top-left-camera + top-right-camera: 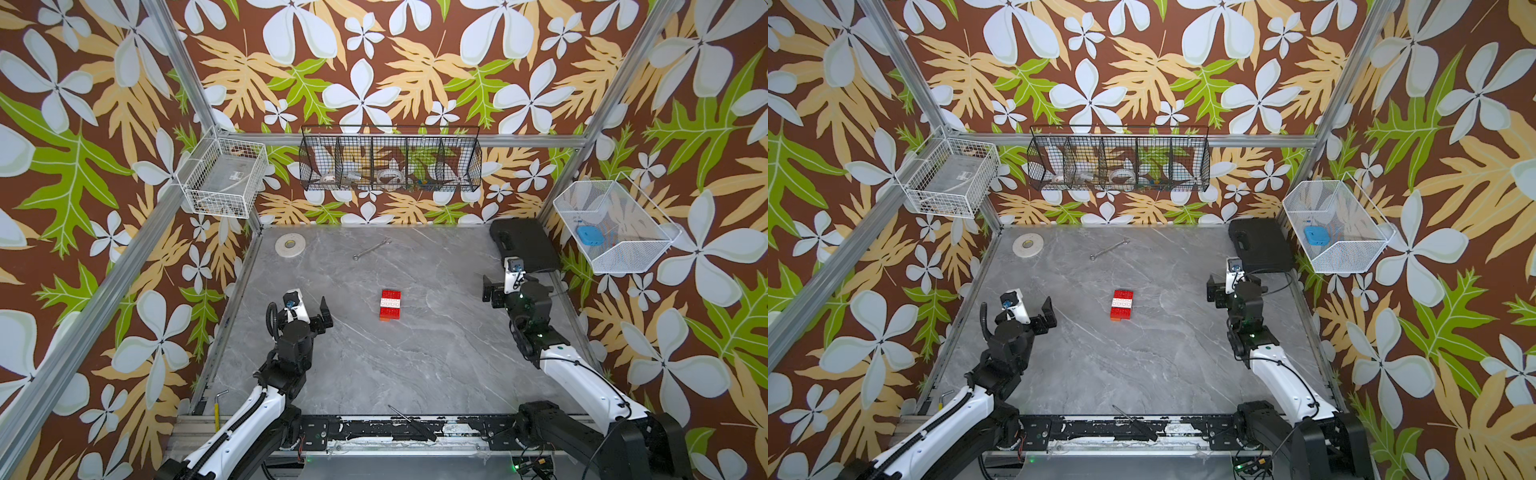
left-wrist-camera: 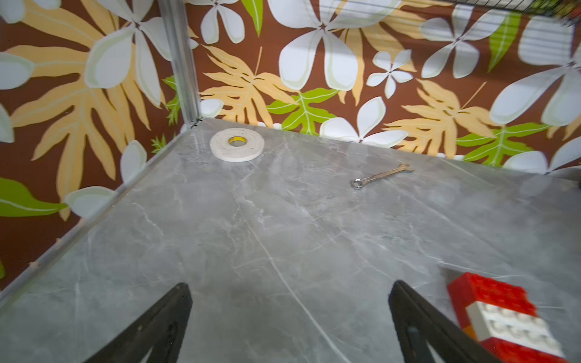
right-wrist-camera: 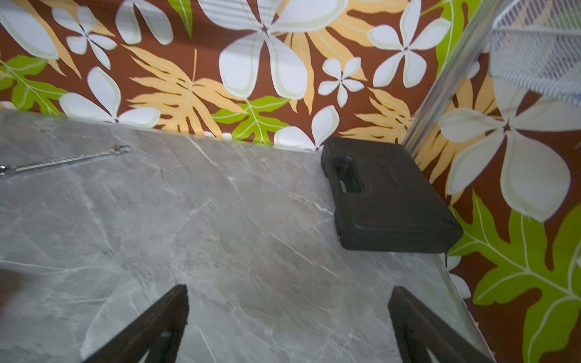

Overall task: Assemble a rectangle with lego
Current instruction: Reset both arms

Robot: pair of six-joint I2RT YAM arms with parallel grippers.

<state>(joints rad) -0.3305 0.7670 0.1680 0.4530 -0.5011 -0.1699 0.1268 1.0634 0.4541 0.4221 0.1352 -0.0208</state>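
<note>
On the table [image 1: 415, 357], rectangle [image 1: 391, 305] lying free, near spread left hand [image 2: 289, 286], farther from spread right hand [image 3: 287, 287], both apparently empty.

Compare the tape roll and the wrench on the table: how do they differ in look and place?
The tape roll is a flat, off-white ring; the wrench is a thin, shiny metal bar. The tape roll sits by the back corner on the left arm's side; the wrench lies slanted nearer the middle of the back edge. Both lie flat on the grey table near the back wall.
</note>
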